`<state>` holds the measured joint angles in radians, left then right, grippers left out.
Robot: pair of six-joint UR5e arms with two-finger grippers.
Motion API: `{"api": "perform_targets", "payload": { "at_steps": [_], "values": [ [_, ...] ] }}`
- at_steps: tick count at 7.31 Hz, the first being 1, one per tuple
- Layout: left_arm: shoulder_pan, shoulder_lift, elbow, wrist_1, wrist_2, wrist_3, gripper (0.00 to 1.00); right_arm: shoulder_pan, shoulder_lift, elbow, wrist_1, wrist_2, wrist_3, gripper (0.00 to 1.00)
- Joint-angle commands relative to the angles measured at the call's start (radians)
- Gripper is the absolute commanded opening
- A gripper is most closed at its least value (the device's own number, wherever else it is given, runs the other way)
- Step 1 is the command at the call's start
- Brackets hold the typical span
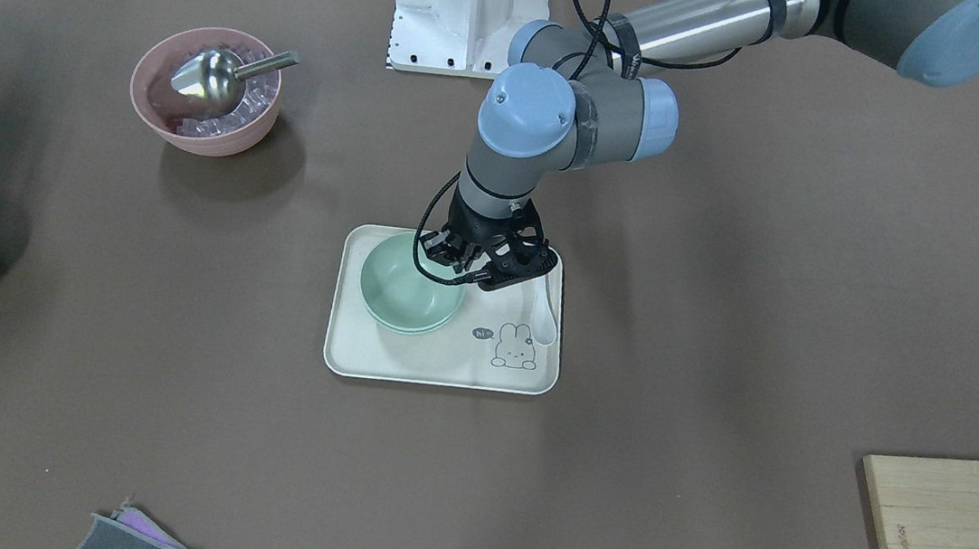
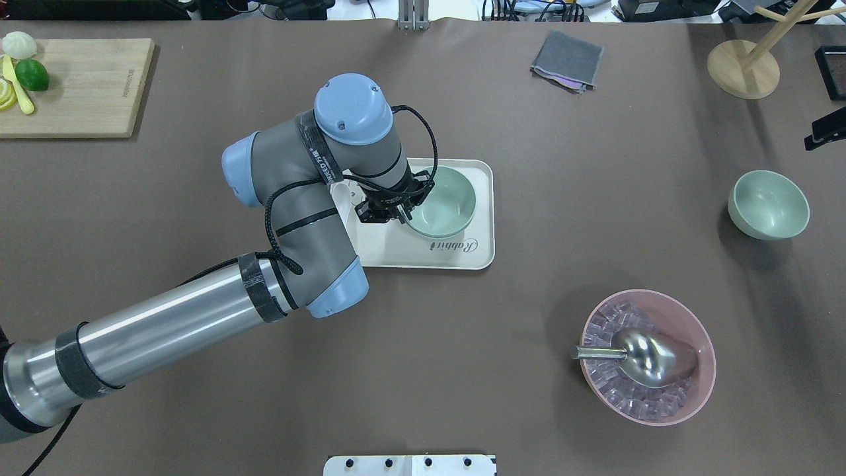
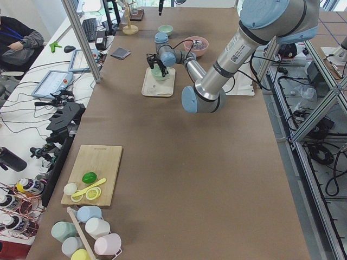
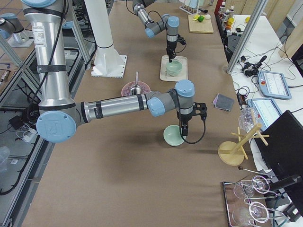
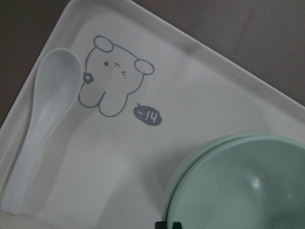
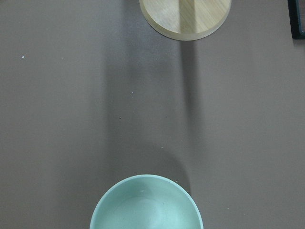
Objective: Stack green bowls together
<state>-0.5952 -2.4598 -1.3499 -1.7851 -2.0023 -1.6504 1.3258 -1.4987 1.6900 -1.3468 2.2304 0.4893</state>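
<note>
Overhead exterior view shows me the left gripper low over the tray, at the near rim of the upper green bowl. This bowl sits inside the lower green bowl, and both stand together on the tray. From the left wrist camera I see two rims, one just inside the other. I also see the two black fingertips at the bottom edge, drawn close together with the rim of the upper bowl between them. So I read the hand as narrow and pinching that rim. A white spoon lies on the same tray, beside the rabbit drawing and apart from the bowls.

The third green bowl stands alone on the table, well apart from the tray, on the robot's right side. The right gripper I find only in the exterior right and left views. It points down at the far edge of this bowl. Its fingers are wide open. The right wrist camera gives me only the bowl's rim at the bottom and a round wooden stand at the top.

Near the third bowl is the pink bowl with clear cubes and a metal scoop in it.
</note>
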Motion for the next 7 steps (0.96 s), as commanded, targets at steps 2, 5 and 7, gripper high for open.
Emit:
{"api": "perform_targets", "payload": {
  "at_steps": [2,5,7],
  "values": [
    [-0.009,0.019,-0.021,-0.086,0.013,0.007,0.98,0.0,0.0,-0.001,0.0,-0.002,0.0,1.0],
    [-0.154,0.186,-0.24,-0.033,-0.183,0.112,0.98,-0.007,-0.002,-0.023,0.003,-0.009,-0.002,1.0],
    [-0.213,0.374,-0.461,0.131,-0.196,0.396,0.98,-0.017,-0.012,-0.024,0.011,-0.011,-0.003,1.0]
  ]
}}
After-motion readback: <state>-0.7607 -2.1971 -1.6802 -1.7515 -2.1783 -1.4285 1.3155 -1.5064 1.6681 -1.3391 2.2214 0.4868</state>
